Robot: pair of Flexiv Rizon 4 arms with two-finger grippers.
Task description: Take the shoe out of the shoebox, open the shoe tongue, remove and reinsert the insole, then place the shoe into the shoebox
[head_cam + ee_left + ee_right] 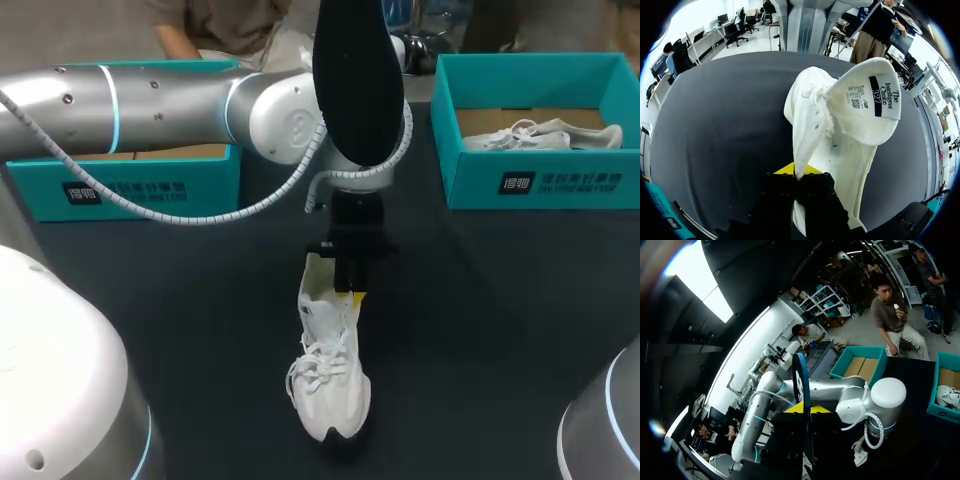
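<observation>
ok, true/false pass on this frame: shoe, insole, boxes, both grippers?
1. The insole is out of the shoe. True.
2. The left gripper grips the shoe at its toe. False: it grips the heel end.
3. The right box is empty. False: a second shoe lies in it.
4. The shoe stands on the table, not in a box. True.
5. The right gripper holds the insole. True.
</observation>
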